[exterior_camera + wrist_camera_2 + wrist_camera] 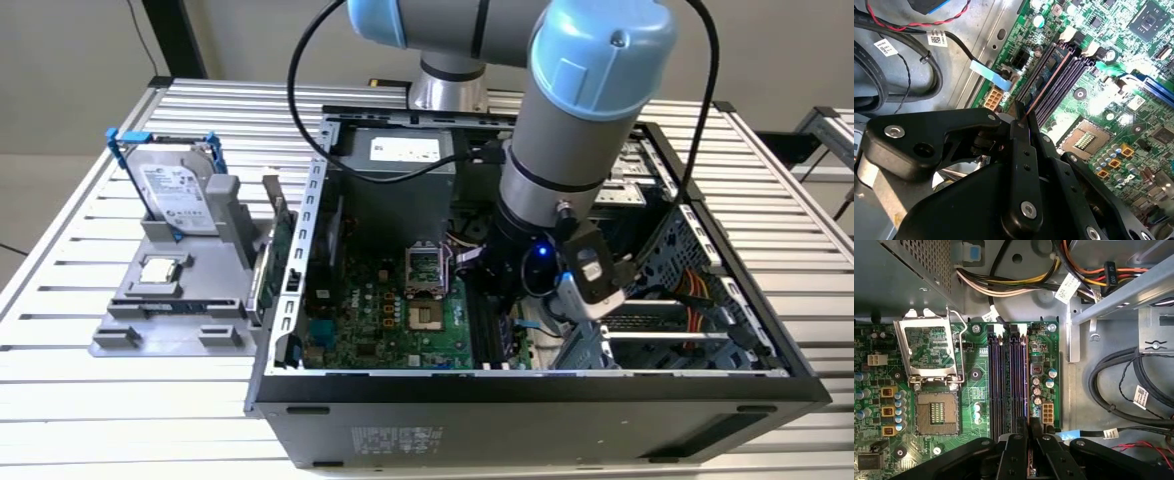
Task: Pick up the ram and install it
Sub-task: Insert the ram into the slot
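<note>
The ram shows edge-on as a thin brownish line (1047,81) running from the black fingertips along the outermost of the dark memory slots (1066,75) on the green motherboard (1134,105). From above, the ram (1027,390) lies in line with the slot nearest the small round capacitors, beside the other slots (1003,385). My gripper (1029,427) is shut on the middle of the stick, one finger on each side; whether the stick is fully seated I cannot tell. In the exterior view my gripper (514,300) is down inside the open computer case.
An open processor socket (936,412) with its raised metal frame lies beside the slots. Black cables (1114,405) and a blue flat cable (991,75) run close by the fingers. Outside the case (534,390), a grey fixture (120,335) holds a hard drive (180,195) and a small processor chip (160,268).
</note>
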